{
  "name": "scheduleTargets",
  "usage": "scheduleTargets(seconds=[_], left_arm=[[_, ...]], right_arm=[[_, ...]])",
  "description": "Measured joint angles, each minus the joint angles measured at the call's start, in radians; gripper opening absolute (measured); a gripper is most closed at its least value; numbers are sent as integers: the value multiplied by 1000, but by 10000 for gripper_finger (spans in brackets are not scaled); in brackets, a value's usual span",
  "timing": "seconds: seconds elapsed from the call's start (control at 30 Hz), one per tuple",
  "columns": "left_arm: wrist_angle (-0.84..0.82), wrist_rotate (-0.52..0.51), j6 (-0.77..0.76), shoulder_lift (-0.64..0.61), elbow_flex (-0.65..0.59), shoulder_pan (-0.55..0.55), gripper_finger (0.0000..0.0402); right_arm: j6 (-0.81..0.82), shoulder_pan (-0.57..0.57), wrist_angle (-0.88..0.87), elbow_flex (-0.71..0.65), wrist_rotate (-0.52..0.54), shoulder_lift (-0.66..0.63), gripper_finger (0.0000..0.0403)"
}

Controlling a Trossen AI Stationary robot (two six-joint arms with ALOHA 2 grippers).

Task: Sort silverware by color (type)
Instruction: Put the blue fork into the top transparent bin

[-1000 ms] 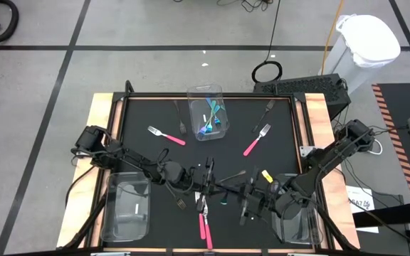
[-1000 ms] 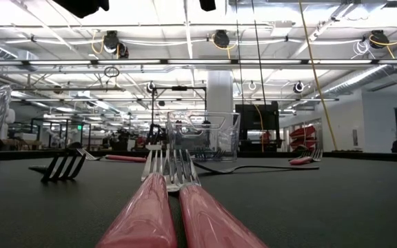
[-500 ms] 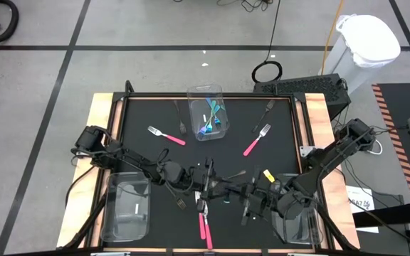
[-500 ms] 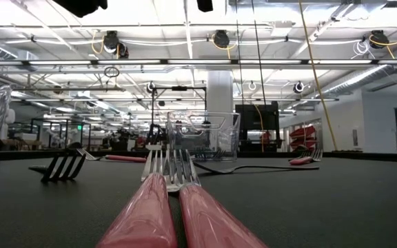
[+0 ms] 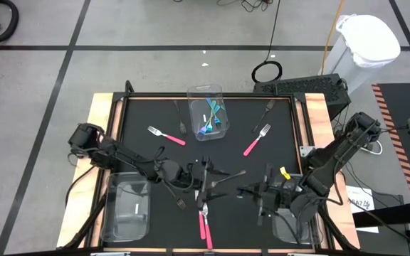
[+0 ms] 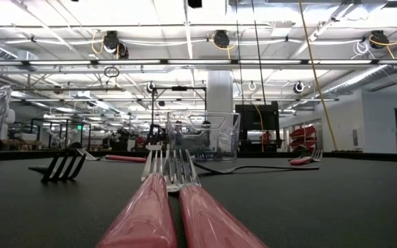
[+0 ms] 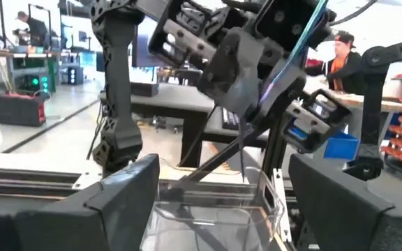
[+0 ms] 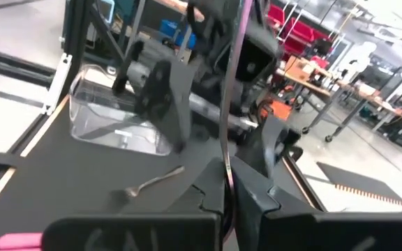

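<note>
silverware is scattered all over the black counter [image 5: 141, 114] right now. two pink-handled forks [image 5: 205, 229] lie side by side at the near edge in the middle, and from the low view those same two [image 6: 164, 207] fill the foreground with their silver heads pointing away. another pink fork [image 5: 166, 135] sits left of centre further back, and one more pink fork [image 5: 255, 140] is over on the right, tilted. a dark fork [image 5: 266, 111] lies near the back right, and another dark utensil [image 5: 179, 117] is just left of the clear bin.

that clear bin at the back [image 5: 206, 114] holds the teal-handled pieces [image 5: 211, 122], a few of them piled together inside. there's a second clear bin [image 5: 127, 206] at the front left and a third bin [image 5: 290, 227] at front right, partly under the right arm.

left gripper [image 5: 203, 178] is hovering over the middle of the counter with its fingers [image 7: 117, 195] spread wide apart, nothing between them. in its wrist view you look straight at the other arm.

right gripper [image 5: 251, 190] is just right of centre, close to the left one, and its fingers [image 8: 257, 202] are clenched on a thin utensil with a teal-looking handle [image 7: 295, 49] that sticks up from them. a dark fork [image 8: 149, 183] lies flat on the counter just past it. can't tell the head type of the held piece.
</note>
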Motion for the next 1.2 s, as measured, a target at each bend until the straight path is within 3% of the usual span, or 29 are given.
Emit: scheduleTargets(seconds=[0.33,0.57,1.07,1.2], left_arm=[[-67,-1,55,-77,0,-49,321],[-25,1,108,-78,0,-48,318],[7,45,166,-77,0,-55,212],[1,-10,166,-77,0,-53,193]], right_arm=[[59,-42,-37,-23,-6,1,3],[128,-107,-35,-40,-135,11,4],[154,-164,-23,-40,-215,56,4],[155,-164,-23,-40,-215,56,4]])
